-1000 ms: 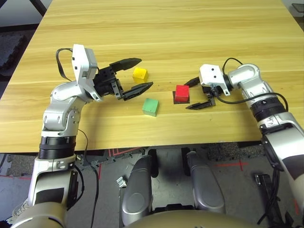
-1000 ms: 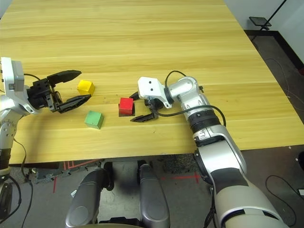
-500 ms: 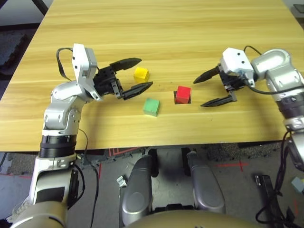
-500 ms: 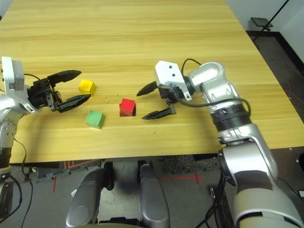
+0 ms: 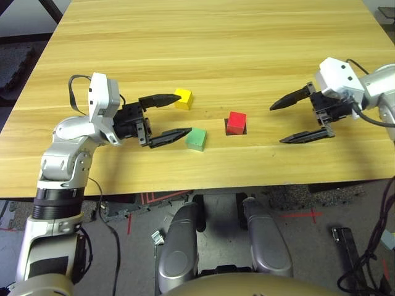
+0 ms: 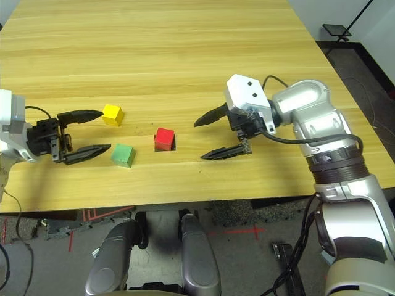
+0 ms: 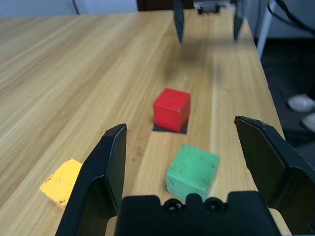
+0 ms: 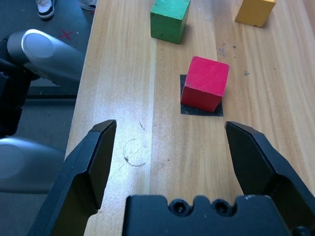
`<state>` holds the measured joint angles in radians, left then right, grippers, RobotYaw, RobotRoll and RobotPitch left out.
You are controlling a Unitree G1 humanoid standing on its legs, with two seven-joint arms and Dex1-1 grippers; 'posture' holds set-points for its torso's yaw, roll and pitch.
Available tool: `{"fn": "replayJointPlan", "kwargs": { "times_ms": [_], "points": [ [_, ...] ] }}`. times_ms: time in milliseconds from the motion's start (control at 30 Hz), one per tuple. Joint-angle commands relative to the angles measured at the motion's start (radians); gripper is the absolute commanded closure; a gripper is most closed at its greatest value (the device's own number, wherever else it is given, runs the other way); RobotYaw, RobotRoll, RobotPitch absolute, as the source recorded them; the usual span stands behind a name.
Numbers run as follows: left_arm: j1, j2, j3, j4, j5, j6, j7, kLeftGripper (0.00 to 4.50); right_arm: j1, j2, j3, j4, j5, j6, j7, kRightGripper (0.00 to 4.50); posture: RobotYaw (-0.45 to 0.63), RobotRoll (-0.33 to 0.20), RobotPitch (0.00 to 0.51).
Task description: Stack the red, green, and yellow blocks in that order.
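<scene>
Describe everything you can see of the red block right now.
The red block is a small matte cube with plain faces and slightly rounded edges, bright red all over. It sits upright on a flat black square patch on the wooden table, turned a little askew to the patch. Nothing grips or touches it. The green block lies apart from it on the robot's left.

The red block [image 5: 236,121] is bright red on a flat black patch [image 8: 201,108]. The green block [image 5: 196,139] is mid green; the yellow block [image 5: 182,98] is warm yellow. The worktop [image 5: 216,37] is pale honey wood with fine streaky grain. Both grippers' fingers are black.
</scene>
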<state>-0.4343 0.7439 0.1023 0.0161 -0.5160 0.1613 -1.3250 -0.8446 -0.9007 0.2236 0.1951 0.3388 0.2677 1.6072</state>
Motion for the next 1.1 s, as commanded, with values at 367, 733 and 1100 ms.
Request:
{"fn": "replayJointPlan", "kwargs": {
  "times_ms": [367, 733, 1100],
  "points": [
    [-0.137, -0.026, -0.146, 0.197, 0.124, -0.178, -0.165, 0.0, 0.026, -0.007, -0.037, -0.062, 0.028, 0.06, 0.0, 0.04, 0.36, 0.079, 0.253],
    [-0.234, -0.097, -0.212, 0.335, 0.183, -0.256, -0.231, 0.0, 0.046, 0.003, -0.053, -0.092, 0.03, 0.076, -0.014, 0.04, 0.33, 0.08, 0.267],
    [-0.291, -0.14, -0.247, 0.475, 0.237, -0.351, -0.278, 0.0, 0.088, -0.014, -0.083, -0.151, 0.043, 0.108, -0.034, 0.04, 0.3, 0.074, 0.274]
  ]
}}
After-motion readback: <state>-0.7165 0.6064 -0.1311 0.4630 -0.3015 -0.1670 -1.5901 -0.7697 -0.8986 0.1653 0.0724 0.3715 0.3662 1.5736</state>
